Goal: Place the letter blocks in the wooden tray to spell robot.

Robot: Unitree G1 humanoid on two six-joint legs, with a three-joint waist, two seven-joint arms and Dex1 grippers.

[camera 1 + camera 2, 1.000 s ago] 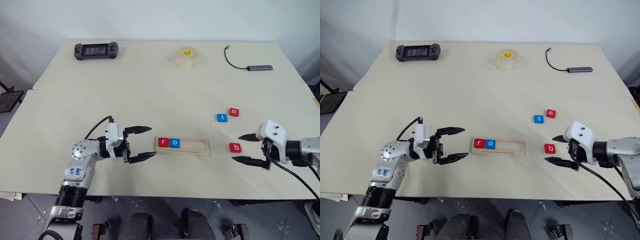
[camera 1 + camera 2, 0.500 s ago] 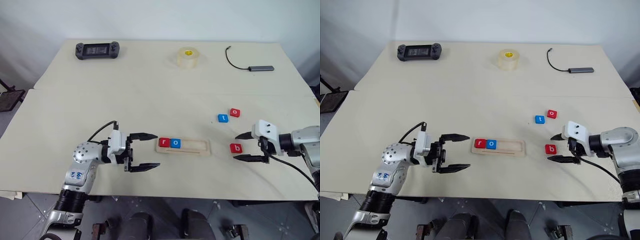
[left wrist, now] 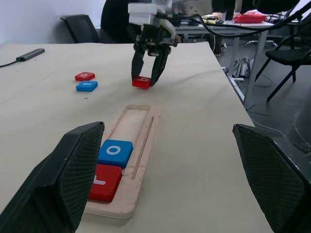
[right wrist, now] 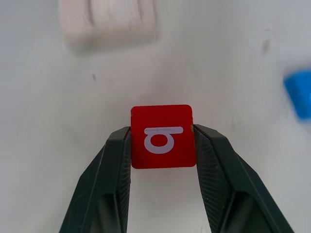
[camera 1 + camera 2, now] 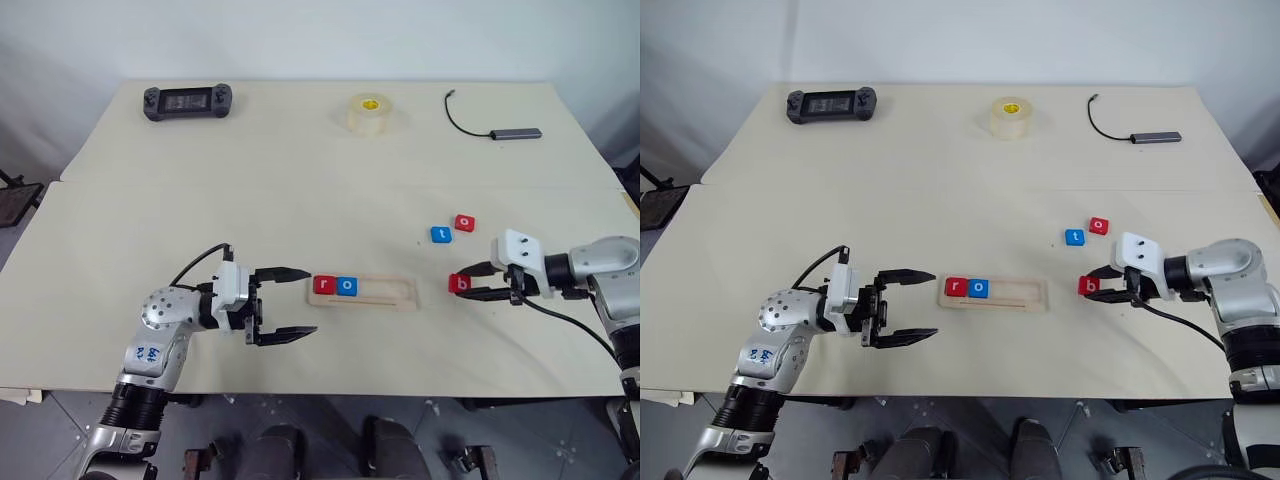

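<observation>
Right gripper (image 4: pixel 163 138) clamps red b block (image 4: pixel 163 136) — tray (image 4: pixel 109 19) blurred, blue block (image 4: pixel 299 92) cut off.

We saw two arms of brushed silver metal, each with a rounded joint housing dotted with small screws; the left arm (image 5: pixel 160 330) bore a blue handwritten mark on its side and ended below in a ribbed black collar; a white block sat at each wrist, with a thin black cable looping from it; the left tool (image 5: pixel 283 305) and right tool (image 5: pixel 1102 284) each had two slim, tapering black fingers with finely textured pads.
</observation>
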